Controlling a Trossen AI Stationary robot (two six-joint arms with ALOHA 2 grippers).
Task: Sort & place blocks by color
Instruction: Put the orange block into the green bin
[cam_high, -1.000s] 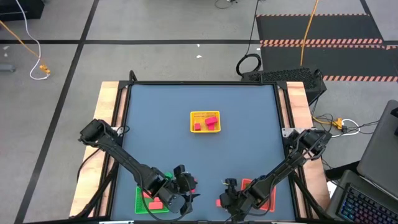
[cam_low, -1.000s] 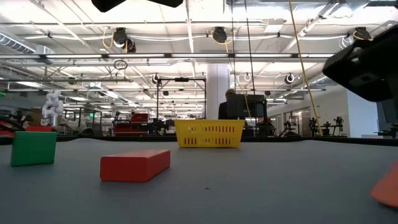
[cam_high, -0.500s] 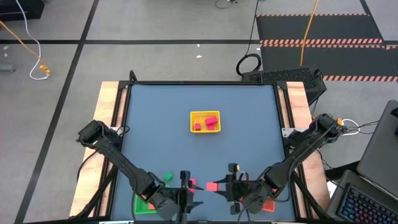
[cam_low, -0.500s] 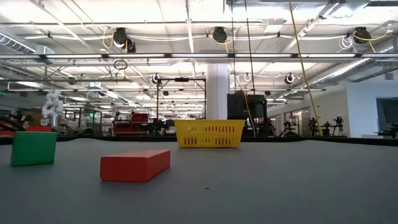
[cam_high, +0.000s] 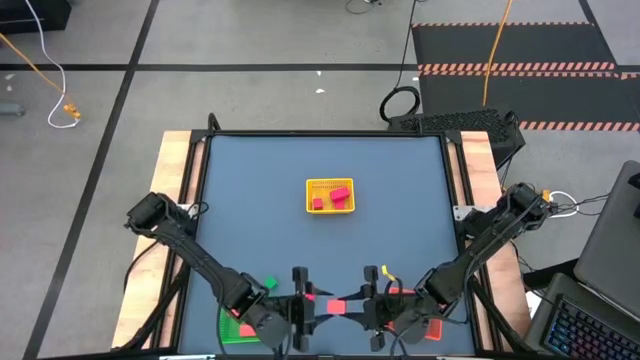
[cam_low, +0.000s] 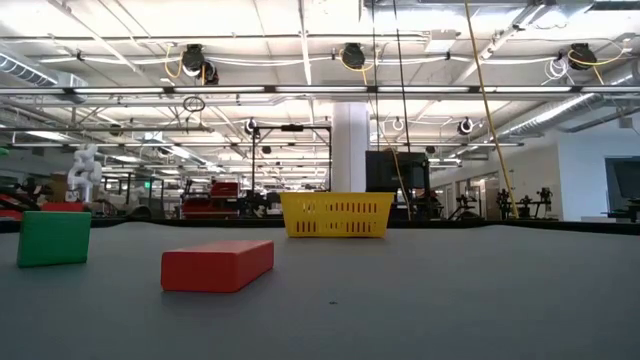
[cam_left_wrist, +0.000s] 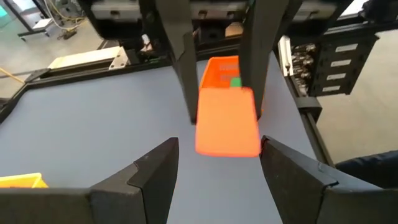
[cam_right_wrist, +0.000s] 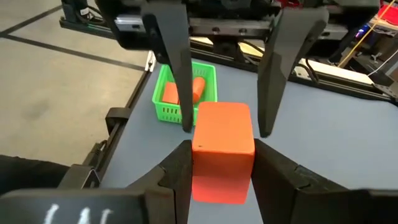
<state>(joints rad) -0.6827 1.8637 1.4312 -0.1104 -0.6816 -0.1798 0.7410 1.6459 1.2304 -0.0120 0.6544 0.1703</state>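
A salmon-orange block (cam_high: 338, 305) hangs in the air near the table's near edge, between the two grippers, which face each other. My right gripper (cam_right_wrist: 222, 147) is shut on it. My left gripper (cam_left_wrist: 219, 142) is open, with one finger on each side of the block's other end and gaps showing. A green cube (cam_low: 55, 237) and a red bar (cam_low: 218, 265) lie flat on the table. Three pink-red blocks lie in the yellow basket (cam_high: 330, 195). My right gripper pinches the salmon-orange block between its two fingers (cam_right_wrist: 180, 171), on the block's opposite side faces (cam_right_wrist: 202, 155). The fingers come level from the table's right side. The block is lifted clear of the table and sticks out past the fingertips toward the left gripper.
A green basket (cam_right_wrist: 185, 93) holding orange blocks sits under the left arm near the near-left corner. A red-orange basket (cam_left_wrist: 224, 68) with a green block in it sits under the right arm near the near-right corner. The yellow basket stands mid-table.
My right gripper has lifted the salmon-orange block clear of the table at the near edge and carried it up and toward the table's left. My left gripper has turned to face it. The two grippers have closed in until the left fingers stand around the block.
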